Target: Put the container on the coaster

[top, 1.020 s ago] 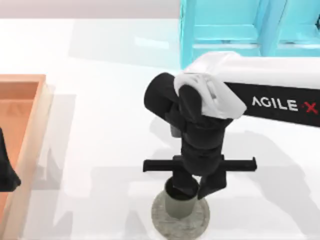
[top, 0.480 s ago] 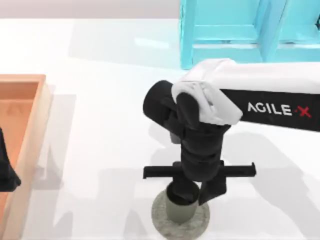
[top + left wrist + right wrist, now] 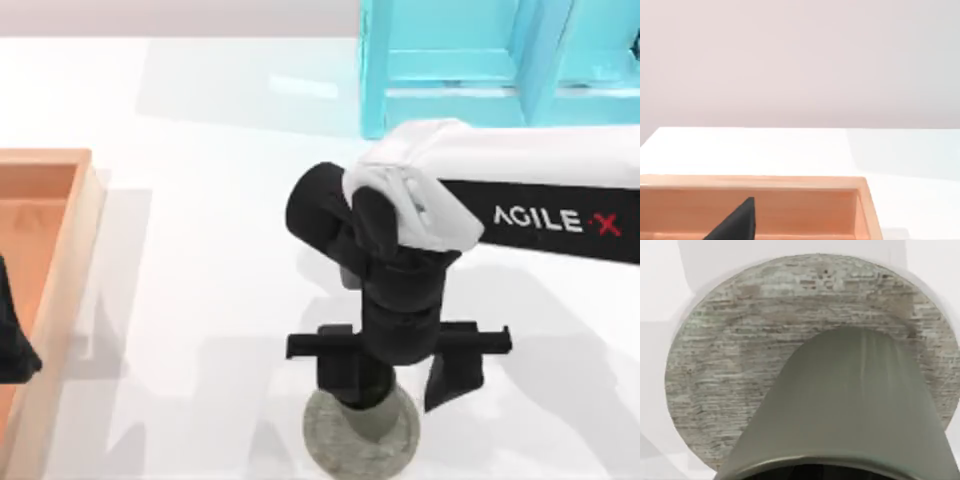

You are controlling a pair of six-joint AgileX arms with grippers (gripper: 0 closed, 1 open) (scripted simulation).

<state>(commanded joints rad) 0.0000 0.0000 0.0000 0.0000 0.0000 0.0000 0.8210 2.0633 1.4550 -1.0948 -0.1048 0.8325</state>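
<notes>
Desk: plain white desk [image 3: 200, 250], glossy enough to throw soft shadows, with a pale wall behind it in the left wrist view.
Background: a turquoise cabinet-looking thing [image 3: 480, 60] sat at the far edge, right of centre.
Tray: orange-brown wooden tray [image 3: 45, 290] along the desk's left side, its rim also visible in the left wrist view [image 3: 790, 182].
Coaster: speckled grey stone-ish coaster [image 3: 330, 445] near the front edge, a bit right of centre. The right wrist view showed it as a broad round disc [image 3: 740, 355] lying flat on the white.
Container: the olive-grey container [image 3: 855, 405] stood upright on the coaster, well inside its rim, with grey stone showing around it. From above it was mostly tucked under the arm, just a sliver of its wall [image 3: 385, 415] peeking out.
Right tool: right tool [image 3: 400, 372] hung directly over the container, pointing down. Its two dark fingers [image 3: 452, 375] were spread wide, one on each side of the cup and clear of its walls, so it had hold of nothing.
Left tool: left tool [image 3: 12, 340] was parked over the tray at the desk's left edge, just a dark shape; I honestly couldn't tell how its fingers were set. A black tip [image 3: 737, 222] poked into the left wrist view too.
</notes>
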